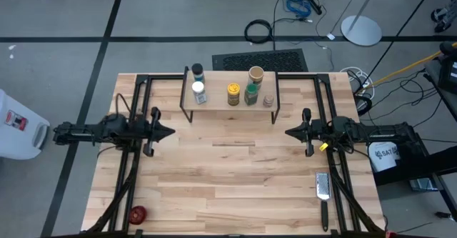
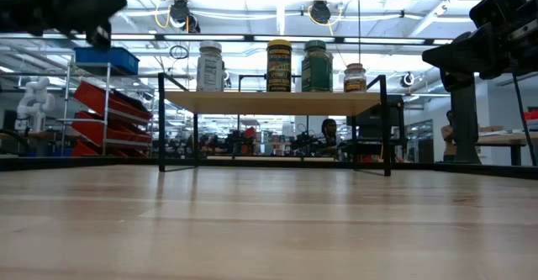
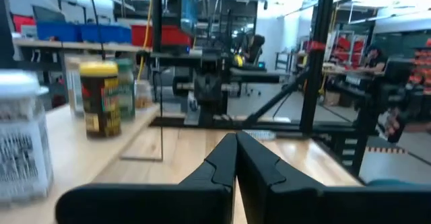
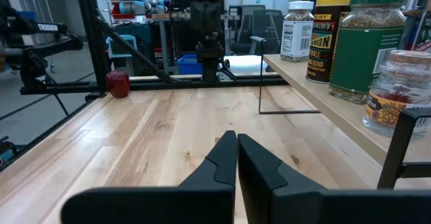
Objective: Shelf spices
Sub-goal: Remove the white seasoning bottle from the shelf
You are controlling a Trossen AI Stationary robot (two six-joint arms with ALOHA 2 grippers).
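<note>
Spices (image 1: pixel 233 93) on shelf (image 1: pixel 218 105), pincers closed

overhead looks straight down, low looks level across the table, both sharing the shelf (image 1: pixel 228 98).

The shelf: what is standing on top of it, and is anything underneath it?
On the shelf stand the white-capped jar, dark-lidded jar, yellow jar, green-lidded jar, tan jar and a small clear jar. The low view shows only bare table beneath.

two matte-black jointed arms — the right arm (image 1: pixel 357 132) wears a small yellow tag.
</note>
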